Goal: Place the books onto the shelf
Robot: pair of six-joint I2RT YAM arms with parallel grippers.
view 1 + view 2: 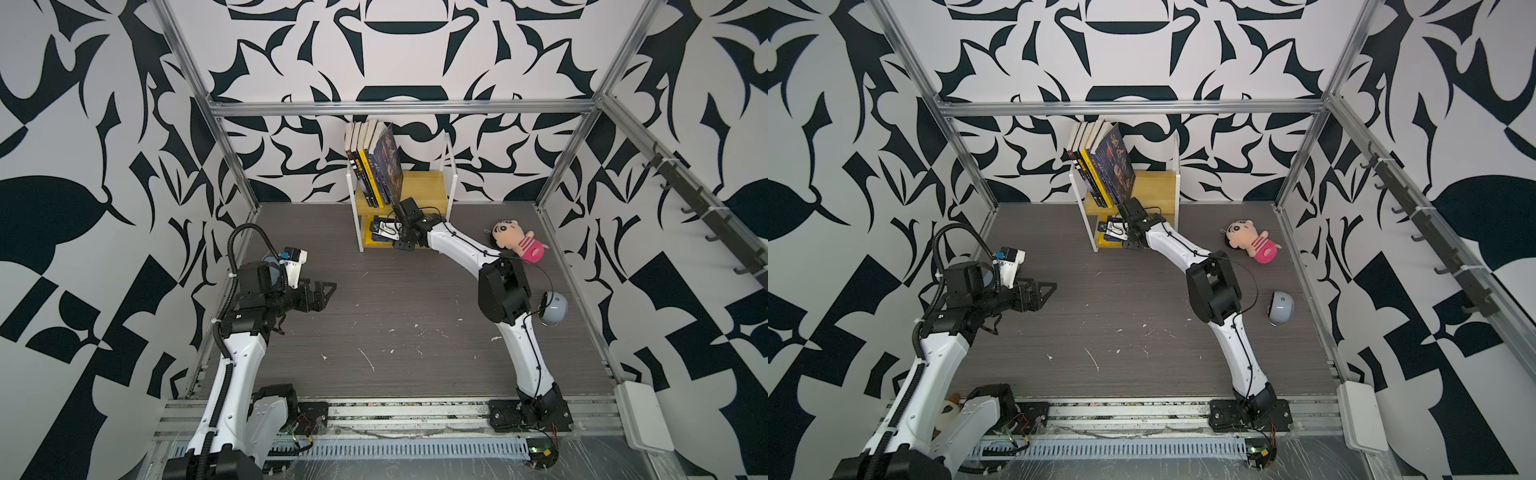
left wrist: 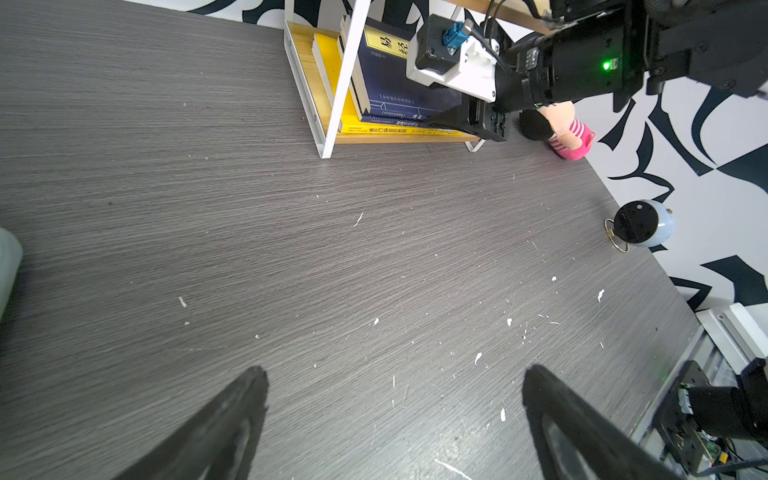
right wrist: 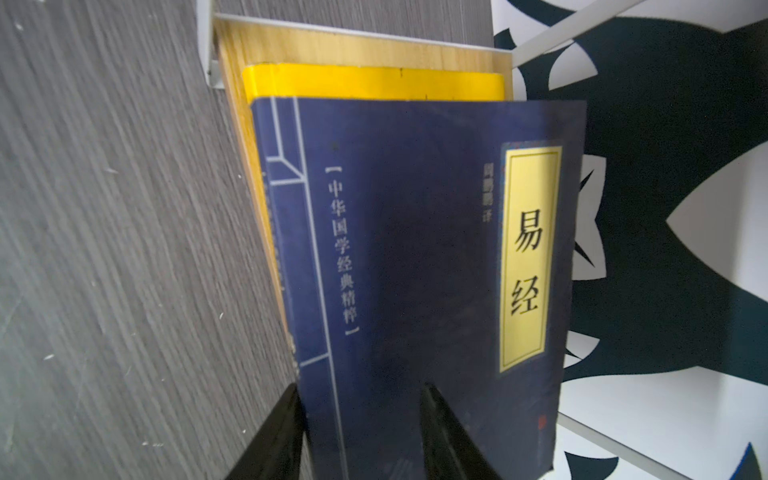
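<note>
Right wrist view shows the right tool (image 3: 360,388) at the near end of a navy book (image 3: 415,249), its jaws partway apart astride the spine edge; whether it grips cannot be told. That book lies flat on a yellow book (image 3: 374,85) on the lower board of the shelf (image 3: 353,45). In both top views other books (image 1: 376,166) stand on the upper board, the outermost leaning. The left tool (image 2: 397,370) hangs wide and empty over the bench (image 2: 291,249).
</note>
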